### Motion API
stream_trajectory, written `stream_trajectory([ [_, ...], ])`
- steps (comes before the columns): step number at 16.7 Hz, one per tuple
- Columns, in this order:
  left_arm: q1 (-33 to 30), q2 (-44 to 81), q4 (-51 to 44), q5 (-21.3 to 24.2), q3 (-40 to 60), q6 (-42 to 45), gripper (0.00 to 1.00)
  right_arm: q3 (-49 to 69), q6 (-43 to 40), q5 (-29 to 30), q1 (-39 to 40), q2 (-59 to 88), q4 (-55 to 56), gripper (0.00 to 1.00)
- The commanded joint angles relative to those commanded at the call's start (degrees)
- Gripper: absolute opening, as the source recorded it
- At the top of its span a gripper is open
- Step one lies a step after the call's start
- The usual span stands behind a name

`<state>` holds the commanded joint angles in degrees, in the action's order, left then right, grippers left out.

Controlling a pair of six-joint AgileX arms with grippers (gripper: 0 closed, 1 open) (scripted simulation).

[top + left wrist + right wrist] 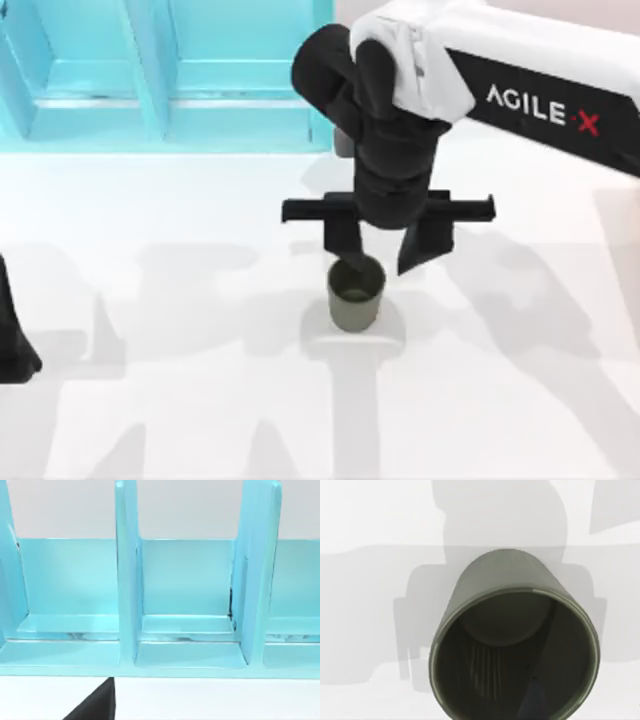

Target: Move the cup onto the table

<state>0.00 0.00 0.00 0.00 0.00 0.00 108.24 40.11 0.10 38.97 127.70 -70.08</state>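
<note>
**Cup on white table, right arm overhead**

White glossy table (150, 420), plain and unmarked, crossed by soft grey shadows of the arms; turquoise shelf unit (160, 75) along the far edge at left, its compartments bare in the left wrist view.

Left arm: parked at the table's left edge, a dark part just in sight. Gripper state: cannot tell.

Cup (356, 294): olive-green, no handle, upright, near the middle of the table, apparently resting on the surface (its shadow meets its base).

Right gripper (385, 262): directly above the cup, fingers spread, one fingertip over or just inside the rim, the other outside it; whether either touches the wall cannot be told. Grasping nothing that I can confirm.

Step in hand, as judged: release and withdrawal. Best done by lifting straight up, fingers kept apart, so the rim is not caught and the cup tipped.
</note>
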Motion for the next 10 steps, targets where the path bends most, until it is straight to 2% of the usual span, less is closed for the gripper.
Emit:
stream_trajectory([
  [4, 0.0, 0.0, 0.0, 0.0, 0.0, 0.0, 1.0, 0.0, 0.0, 0.0, 0.0, 0.0, 0.0, 0.98],
  [10, 0.0, 0.0, 0.0, 0.0, 0.0, 0.0, 1.0, 0.0, 0.0, 0.0, 0.0, 0.0, 0.0, 1.0],
])
